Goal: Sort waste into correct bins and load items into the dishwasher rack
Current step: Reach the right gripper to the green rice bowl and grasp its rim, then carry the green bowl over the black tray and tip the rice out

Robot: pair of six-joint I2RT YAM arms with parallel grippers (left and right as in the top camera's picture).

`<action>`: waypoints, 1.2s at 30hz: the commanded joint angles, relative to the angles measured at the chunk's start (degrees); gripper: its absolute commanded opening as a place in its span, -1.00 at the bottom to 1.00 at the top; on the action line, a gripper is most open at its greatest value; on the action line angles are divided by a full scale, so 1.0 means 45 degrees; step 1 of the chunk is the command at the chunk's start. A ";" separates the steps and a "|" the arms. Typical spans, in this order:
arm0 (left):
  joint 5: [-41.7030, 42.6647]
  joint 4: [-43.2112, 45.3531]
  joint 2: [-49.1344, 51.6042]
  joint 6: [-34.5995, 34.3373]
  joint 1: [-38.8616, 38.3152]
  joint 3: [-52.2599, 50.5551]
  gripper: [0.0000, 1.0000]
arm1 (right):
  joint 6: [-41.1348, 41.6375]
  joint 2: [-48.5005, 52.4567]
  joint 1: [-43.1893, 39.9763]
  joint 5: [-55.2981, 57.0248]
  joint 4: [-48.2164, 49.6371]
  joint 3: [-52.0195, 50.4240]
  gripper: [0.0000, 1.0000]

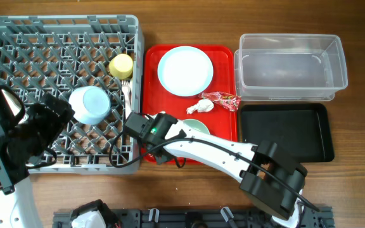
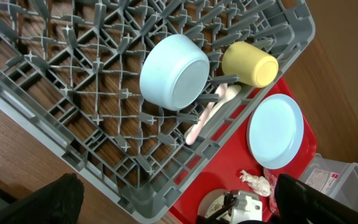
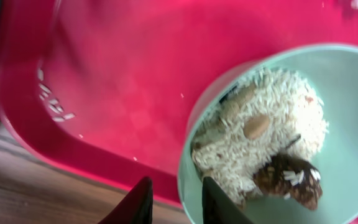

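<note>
The mint green bowl (image 1: 200, 126) (image 3: 347, 93) sits at the front of the red tray (image 1: 152, 82) with rice-like scraps (image 3: 272, 124) inside. My right gripper (image 1: 184, 132) (image 3: 174, 186) is closing over its rim, one finger inside and one outside. My left gripper (image 2: 179, 208) stands open above the front edge of the grey dishwasher rack (image 1: 18, 50). In the rack lie a light blue bowl (image 1: 89, 104), a yellow cup (image 1: 121, 65) and white cutlery (image 1: 126, 95). The light blue plate (image 1: 185, 70), white tissue (image 1: 199, 107) and red wrapper (image 1: 224, 99) rest on the red tray.
A clear plastic tub (image 1: 338, 63) stands at the back right, with a shallow black tray (image 1: 284, 133) in front of it. A few rice grains (image 3: 51, 106) lie by the red tray's wall. Bare wooden table runs along the front.
</note>
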 commanded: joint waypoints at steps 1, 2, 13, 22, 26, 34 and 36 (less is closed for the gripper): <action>-0.0175 -0.0126 -0.0005 0.0063 0.0044 0.0015 1.00 | -0.0087 0.0170 0.0005 0.0379 0.0418 -0.0248 -0.46; -0.0175 -0.0146 -0.0005 0.0063 0.0044 0.0015 1.00 | -0.0092 0.0170 0.0005 0.0379 0.0471 -0.0389 -0.46; -0.0170 -0.0141 -0.0005 0.0058 0.0044 0.0015 1.00 | -0.0053 0.0112 -0.0005 0.0219 0.0170 -0.0573 -0.91; -0.0170 -0.0141 -0.0005 0.0058 0.0044 0.0015 1.00 | -0.0063 -0.5275 -0.2482 -0.0165 -0.2050 0.0335 -0.92; -0.0170 -0.0141 -0.0005 0.0058 0.0044 0.0015 1.00 | -0.0078 -0.8208 -0.4279 -0.0165 -0.3366 0.0282 -0.92; -0.0170 -0.0141 -0.0005 0.0058 0.0044 0.0015 1.00 | -0.3245 -1.0117 -0.9253 -0.4444 -0.3672 -0.0015 -0.91; -0.0170 -0.0141 -0.0005 0.0058 0.0044 0.0015 1.00 | -0.4022 -1.0098 -1.0399 -0.5537 -0.3551 -0.0223 -0.91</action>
